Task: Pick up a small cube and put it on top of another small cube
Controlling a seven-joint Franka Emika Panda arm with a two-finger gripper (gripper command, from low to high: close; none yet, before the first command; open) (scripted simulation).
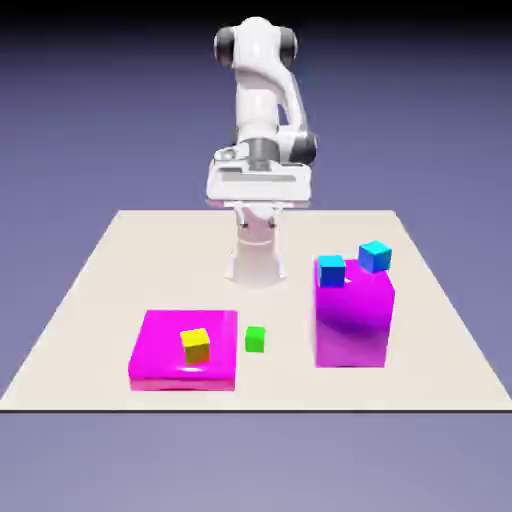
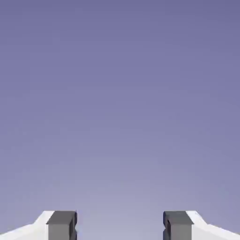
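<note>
One green cube [image 1: 256, 339] sits on the table [image 1: 170, 260], between two magenta blocks [image 1: 185, 350] [image 1: 352, 318]: one low, bearing one yellow cube [image 1: 196, 346], one tall, bearing two blue cubes [image 1: 331, 271] [image 1: 375, 256]. Behind and above green, the gripper's [image 2: 120, 226] jaws are spread, empty.

plain blue-violet backdrop [image 1: 420, 130], darkening to black along the exterior view's top
</note>
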